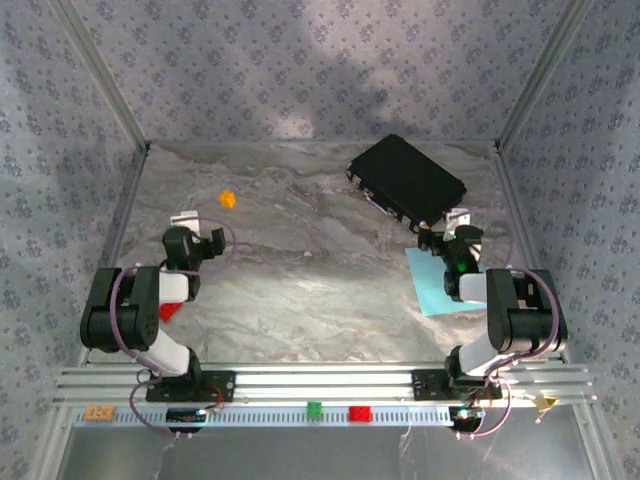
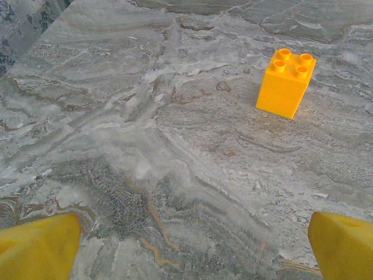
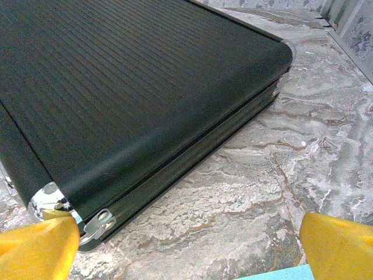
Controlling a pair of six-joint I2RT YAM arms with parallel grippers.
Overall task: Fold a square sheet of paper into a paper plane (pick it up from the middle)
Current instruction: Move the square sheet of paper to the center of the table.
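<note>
**Wide-spread grippers over the table, blue paper lying flat by the right arm**

Yellow fingertips are seen at the bottom corners of the left wrist view, set far apart. The left gripper is thus spread wide, with nothing held. Bare marbled table lies beneath it, and an orange toy brick stands upright farther off, well apart from the fingers.

The right gripper is likewise spread wide and nothing is gripped. A black case lies flat just ahead of it, a metal corner close beside one fingertip. A strip of the light-blue square sheet of paper is seen at the bottom edge, between the fingertips.

From above, the sheet is seen flat on the table's right side, partly covered by the right arm, near the case but not touching it.
</note>
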